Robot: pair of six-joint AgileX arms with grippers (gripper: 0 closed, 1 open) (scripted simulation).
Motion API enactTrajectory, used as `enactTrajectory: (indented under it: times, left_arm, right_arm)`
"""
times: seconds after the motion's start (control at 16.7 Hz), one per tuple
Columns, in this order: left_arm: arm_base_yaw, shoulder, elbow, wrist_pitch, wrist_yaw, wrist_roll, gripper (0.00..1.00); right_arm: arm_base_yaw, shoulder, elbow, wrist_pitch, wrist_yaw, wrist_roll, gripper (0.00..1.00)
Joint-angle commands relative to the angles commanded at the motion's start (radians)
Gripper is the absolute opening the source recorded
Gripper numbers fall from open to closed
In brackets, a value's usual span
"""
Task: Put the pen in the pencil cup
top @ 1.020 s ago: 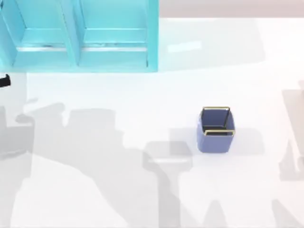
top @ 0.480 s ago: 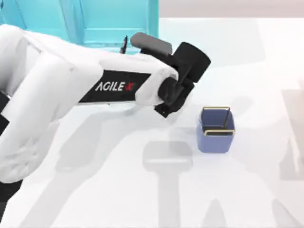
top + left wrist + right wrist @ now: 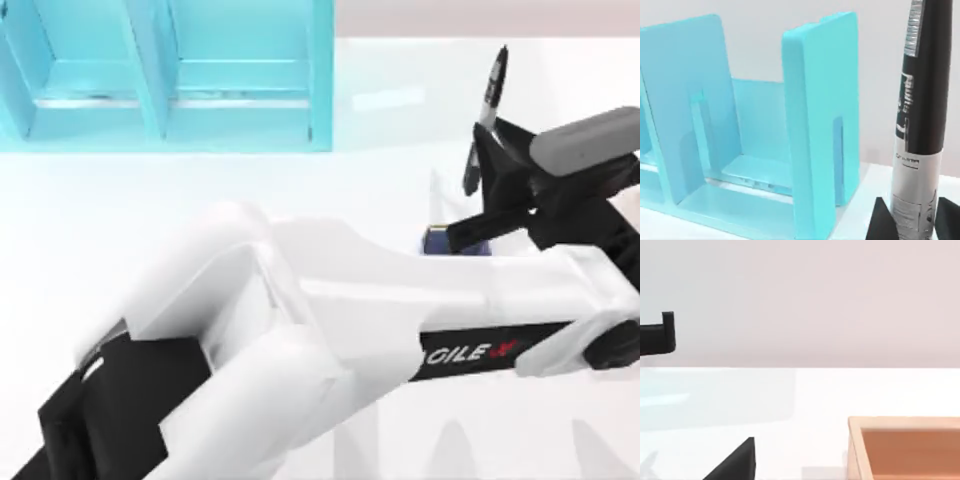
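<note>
Left gripper point(image 3: 487, 160) pinching pen point(image 3: 486, 115) (upright) right over pencil cup point(image 3: 448, 239).

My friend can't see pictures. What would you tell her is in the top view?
The left arm reaches across the white table from the lower left, its gripper holding a black pen upright above a blue cup, mostly hidden by the arm. A turquoise shelf stands at the upper left.

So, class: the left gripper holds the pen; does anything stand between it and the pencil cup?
Nothing visible does. The left gripper holds the pen above the pencil cup, which the arm largely hides.
</note>
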Motion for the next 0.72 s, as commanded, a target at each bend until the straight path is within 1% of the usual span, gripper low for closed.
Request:
enactTrajectory:
  times: [0.12,0.36,0.42,0.72]
  left_arm:
    - [-0.037,0.005,0.036,0.031,-0.045,-0.014,0.00]
    - [-0.043,0.006,0.042,0.036,-0.052,-0.016,0.00]
    - [-0.030,0.060,0.070,0.142,0.056,-0.011,0.00]
    - [-0.033,0.038,0.060,0.081,0.012,-0.027,0.00]
  right_arm:
    - [0.000,0.000,0.000,0.000,0.000,0.000,1.00]
    - [0.000,0.000,0.000,0.000,0.000,0.000,1.00]
    - [0.000,0.000,0.000,0.000,0.000,0.000,1.00]
    - [0.000,0.000,0.000,0.000,0.000,0.000,1.00]
